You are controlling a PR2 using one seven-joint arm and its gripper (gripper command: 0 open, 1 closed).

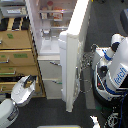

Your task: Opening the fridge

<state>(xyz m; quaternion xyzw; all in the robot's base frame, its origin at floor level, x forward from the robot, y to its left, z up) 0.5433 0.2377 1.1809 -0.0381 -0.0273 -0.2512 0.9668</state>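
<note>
The white fridge [50,45] stands at the top middle of the exterior view. Its large upper door [75,55] is swung wide open and shows edge-on, and the shelved interior [52,17] holds some items. Below it are two white drawers with curved silver handles [56,64]. A white arm comes in from the lower left. Its light gripper [31,80] sits by the tan cabinet, to the left of the lower drawers and apart from the door. The view is too small and blurred to show how the fingers stand.
A tan wooden drawer cabinet [17,57] stands on the exterior view's left, tight against the fridge. The robot's white body with a blue logo [117,70] and dark cables fills the right side, close to the open door. Dark floor [60,115] lies below.
</note>
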